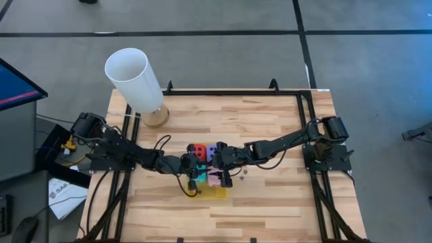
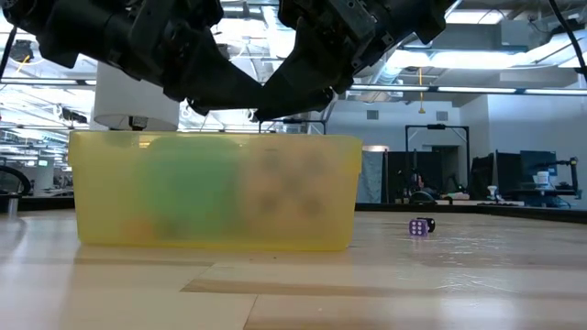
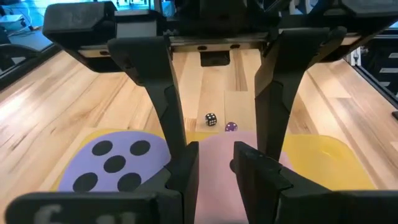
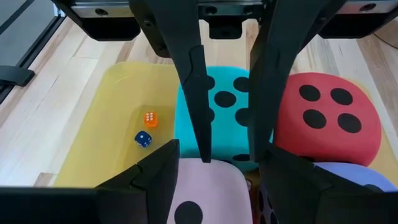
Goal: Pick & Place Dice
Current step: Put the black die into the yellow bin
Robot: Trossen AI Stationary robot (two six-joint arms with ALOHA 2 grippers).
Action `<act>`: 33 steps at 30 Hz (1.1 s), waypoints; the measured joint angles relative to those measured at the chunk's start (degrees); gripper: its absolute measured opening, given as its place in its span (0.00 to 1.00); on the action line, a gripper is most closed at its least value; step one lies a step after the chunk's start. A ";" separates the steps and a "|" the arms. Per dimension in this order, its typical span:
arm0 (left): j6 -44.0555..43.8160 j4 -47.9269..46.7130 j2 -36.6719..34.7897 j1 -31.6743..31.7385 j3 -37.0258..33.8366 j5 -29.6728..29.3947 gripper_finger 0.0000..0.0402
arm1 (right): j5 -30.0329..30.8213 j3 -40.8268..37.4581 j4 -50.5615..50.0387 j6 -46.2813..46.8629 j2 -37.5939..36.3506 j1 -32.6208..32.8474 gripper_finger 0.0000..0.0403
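While both arms meet over the tray at six o'clock on the surface, my left fingers hang over the pink die; right fingers straddle it, half-open. I'd lower slowly, then grip.

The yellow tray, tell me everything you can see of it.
The yellow tray is a shallow rectangular box of translucent yellow plastic with rounded corners and a thin rim, resting flat on the wooden table near its front middle. Through its wall show blurred shapes. In it lie a cyan die, a pink die, a tiny orange die and a tiny blue die. Both grippers hang over it.
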 joint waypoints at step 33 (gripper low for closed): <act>0.02 4.50 -1.27 4.24 -0.04 -0.07 0.22 | 0.22 0.00 -1.56 0.52 -0.39 -1.22 0.51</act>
